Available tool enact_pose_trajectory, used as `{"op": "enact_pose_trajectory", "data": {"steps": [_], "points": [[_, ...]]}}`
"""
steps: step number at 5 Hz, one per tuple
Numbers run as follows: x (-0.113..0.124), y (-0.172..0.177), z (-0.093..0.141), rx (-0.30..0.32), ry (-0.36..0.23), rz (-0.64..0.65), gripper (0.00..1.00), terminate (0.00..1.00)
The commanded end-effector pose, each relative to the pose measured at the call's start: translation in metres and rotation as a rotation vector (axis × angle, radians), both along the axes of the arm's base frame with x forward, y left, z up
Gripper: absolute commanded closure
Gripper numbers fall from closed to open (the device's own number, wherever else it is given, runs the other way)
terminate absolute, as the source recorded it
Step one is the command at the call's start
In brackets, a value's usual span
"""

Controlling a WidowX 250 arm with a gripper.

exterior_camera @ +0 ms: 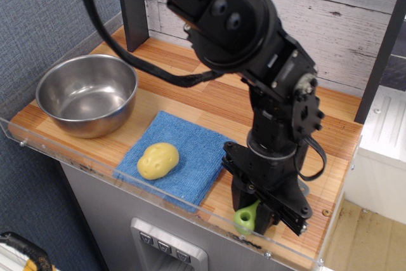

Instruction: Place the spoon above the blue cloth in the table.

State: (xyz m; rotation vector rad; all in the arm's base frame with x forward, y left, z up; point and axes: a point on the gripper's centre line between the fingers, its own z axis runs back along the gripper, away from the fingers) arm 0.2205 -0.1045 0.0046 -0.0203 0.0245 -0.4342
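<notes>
The spoon's lime-green handle with its end hole shows at the table's front edge, right of the blue cloth. My gripper points down over it, and its fingers have closed against the handle from both sides. The spoon's grey head is mostly hidden behind the gripper; a grey sliver shows at its right. The cloth lies flat on the striped wooden table. I cannot tell whether the spoon is off the surface.
A yellow potato lies on the cloth's left part. A steel bowl stands at the left. A clear acrylic rim runs along the front edge, close to the spoon. A dark post stands at the back.
</notes>
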Motion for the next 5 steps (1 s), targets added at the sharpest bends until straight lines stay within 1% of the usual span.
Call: {"op": "enact_pose_trajectory", "data": {"steps": [1,2,3,4,5], "points": [[0.019,0.006,0.046,-0.034,-0.136,0.004,1.0,0.0],[0.039,0.042,0.081,-0.049,-0.249,0.095,1.0,0.0],[0.063,0.088,0.094,-0.034,-0.297,0.212,1.0,0.0],[0.082,0.12,0.094,0.001,-0.294,0.334,1.0,0.0],[0.1,0.131,0.084,-0.006,-0.248,0.42,1.0,0.0]]}}
